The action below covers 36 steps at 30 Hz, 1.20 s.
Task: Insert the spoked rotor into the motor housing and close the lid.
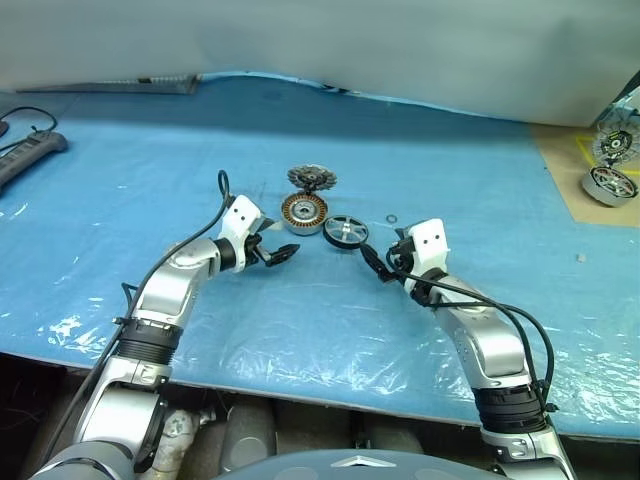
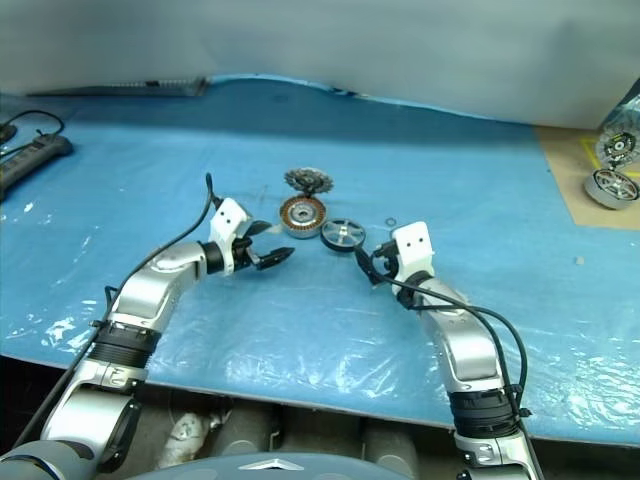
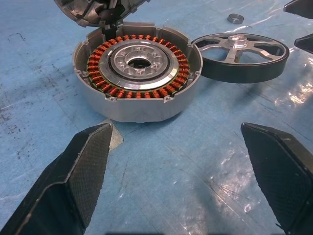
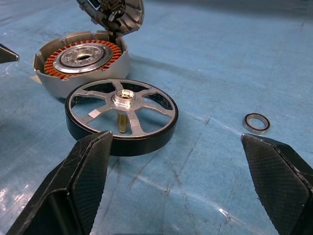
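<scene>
The spoked rotor lies flat at frame centre, just right of the motor housing; the lid stands raised behind. Left hand and right hand are released, empty.

- No text, label or number can be read anywhere in these views.
</scene>
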### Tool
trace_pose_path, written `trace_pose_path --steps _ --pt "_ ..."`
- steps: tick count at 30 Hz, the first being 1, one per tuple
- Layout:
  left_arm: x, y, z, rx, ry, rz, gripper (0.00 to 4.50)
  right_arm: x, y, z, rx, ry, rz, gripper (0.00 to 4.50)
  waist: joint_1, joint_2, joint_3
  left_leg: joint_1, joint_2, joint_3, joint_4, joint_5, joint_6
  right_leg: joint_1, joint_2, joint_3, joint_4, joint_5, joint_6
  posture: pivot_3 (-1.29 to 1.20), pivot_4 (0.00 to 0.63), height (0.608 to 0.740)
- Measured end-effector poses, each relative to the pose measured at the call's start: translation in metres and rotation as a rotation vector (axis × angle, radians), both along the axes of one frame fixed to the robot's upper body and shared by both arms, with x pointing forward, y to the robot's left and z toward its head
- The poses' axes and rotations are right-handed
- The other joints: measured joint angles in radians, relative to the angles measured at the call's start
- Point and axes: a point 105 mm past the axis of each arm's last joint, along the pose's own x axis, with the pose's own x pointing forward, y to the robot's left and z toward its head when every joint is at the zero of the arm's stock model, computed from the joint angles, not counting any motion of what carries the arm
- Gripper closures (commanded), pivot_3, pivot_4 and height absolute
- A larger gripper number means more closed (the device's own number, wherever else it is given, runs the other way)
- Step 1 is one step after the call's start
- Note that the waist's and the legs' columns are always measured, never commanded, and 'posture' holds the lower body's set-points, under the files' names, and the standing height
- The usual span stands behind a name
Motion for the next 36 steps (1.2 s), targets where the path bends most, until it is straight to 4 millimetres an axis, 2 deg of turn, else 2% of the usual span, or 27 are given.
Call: trace_pose_path --steps 7,12,18,25,30,36 --pt "0.002 0.0 0.001 -0.003 0.009 0.011 0.0 0.0 -0.001 0.001 -0.006 -0.003 0.013 0.03 0.0 0.0 0.0 0.0 0.0 0.0 0.0 0.0 0.0 0.0 0.0 0.0 0.0 0.0 0.0 0.0 0.15 0.74" --pt "0.005 -0.001 0.009 0.001 0.007 0.012 0.0 0.0 -0.003 -0.001 -0.023 0.016 0.023 0.03 0.0 0.0 0.0 0.0 0.0 0.0 0.0 0.0 0.0 0.0 0.0 0.0 0.0 0.0 0.0 0.0 0.15 0.74" --pt "0.002 0.0 0.005 0.056 0.039 -0.027 0.0 -0.002 0.001 0.0 -0.012 0.012 0.071 0.03 0.0 0.0 0.0 0.0 0.0 0.0 0.0 0.001 0.001 0.0 0.0 0.0 0.0 0.0 0.0 0.0 0.15 0.74" --pt "0.009 0.003 0.009 0.142 0.055 -0.052 0.0 -0.004 0.002 -0.005 -0.007 0.054 0.097 0.03 0.001 0.0 0.0 0.0 0.0 0.0 0.001 0.001 0.001 0.0 0.0 0.0 0.001 0.0 0.0 0.0 0.15 0.74" --pt "0.017 -0.007 0.02 0.228 0.049 -0.121 0.0 -0.005 0.003 -0.01 0.002 0.102 0.107 0.03 0.002 0.0 0.0 0.0 0.0 0.0 0.001 0.001 0.002 0.0 0.0 0.0 0.001 0.0 0.0 0.0 0.15 0.74" --pt "0.031 -0.017 0.031 0.387 0.062 -0.223 0.0 -0.003 0.007 -0.005 -0.007 0.105 0.155 0.03 0.004 0.0 0.0 0.0 0.0 0.0 0.001 0.002 0.003 0.001 0.0 0.0 0.001 0.0 0.0 0.0 0.15 0.74"
